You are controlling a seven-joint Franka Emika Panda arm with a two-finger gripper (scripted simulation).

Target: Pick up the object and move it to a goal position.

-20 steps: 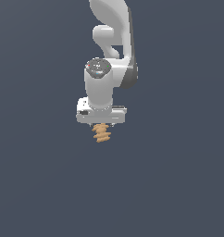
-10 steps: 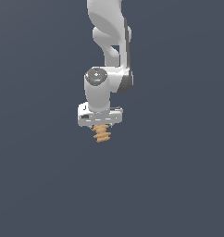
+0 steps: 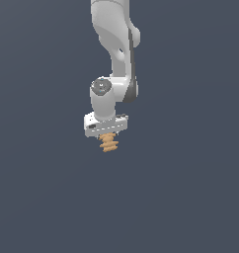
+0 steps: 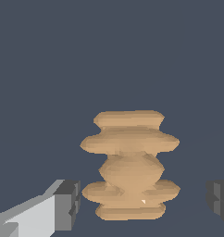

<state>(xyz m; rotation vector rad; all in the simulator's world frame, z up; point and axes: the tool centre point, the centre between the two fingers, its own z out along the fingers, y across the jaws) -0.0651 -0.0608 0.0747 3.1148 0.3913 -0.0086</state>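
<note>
Flat slate-grey fills everything behind the arm [image 3: 114, 49] in both views, so you get no table edge, horizon or landmark to judge height by.

In the exterior view you see the arm come down from the top of the picture, bend at a rounded joint, and end in the white gripper [image 3: 107, 132], which points downward and is slightly tilted. The object [image 3: 109, 142], a tan-orange stack of wavy ridges, pokes out just beneath the gripper body, narrower than the body and roughly centred under it. Nothing shows below it but the grey background.

Your wrist view puts the object [image 4: 130, 164] between the two dark pads [image 4: 67, 203], one on each side. You can see grey background between each pad and the widest ridges, so the jaws look parted wider than the object, with neither pad visibly touching it. Its near end is inside the picture's edge, but you cannot tell from these views whether the object is actually gripped.
</note>
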